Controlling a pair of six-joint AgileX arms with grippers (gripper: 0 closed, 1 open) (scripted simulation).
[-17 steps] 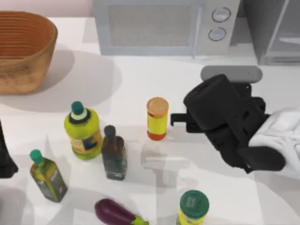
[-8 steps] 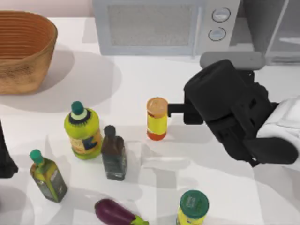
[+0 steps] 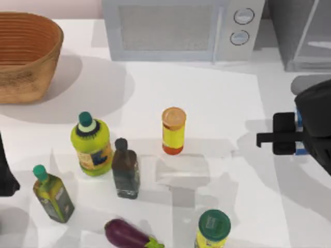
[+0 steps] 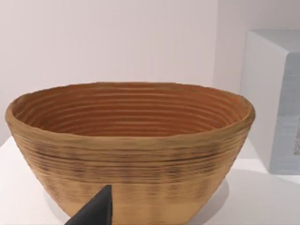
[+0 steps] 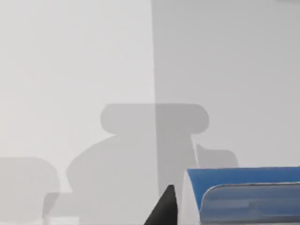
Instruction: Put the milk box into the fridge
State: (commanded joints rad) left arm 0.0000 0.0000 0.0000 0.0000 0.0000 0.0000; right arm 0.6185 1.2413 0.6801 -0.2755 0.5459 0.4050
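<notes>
At the top view's right edge, the right gripper pinches the milk box by its sides. The carton looks light but crushable, so a gentle side grip suits it. The left gripper's finger state cannot be told.

You have a white bench under soft overhead light, its shadows pale grey, and a plain pinkish-white wall along its far edge.

— What does the left wrist camera face?
— A brown woven basket on the white table.
— Anything else?
— A dark fingertip at bottom left; a grey appliance at right.
</notes>
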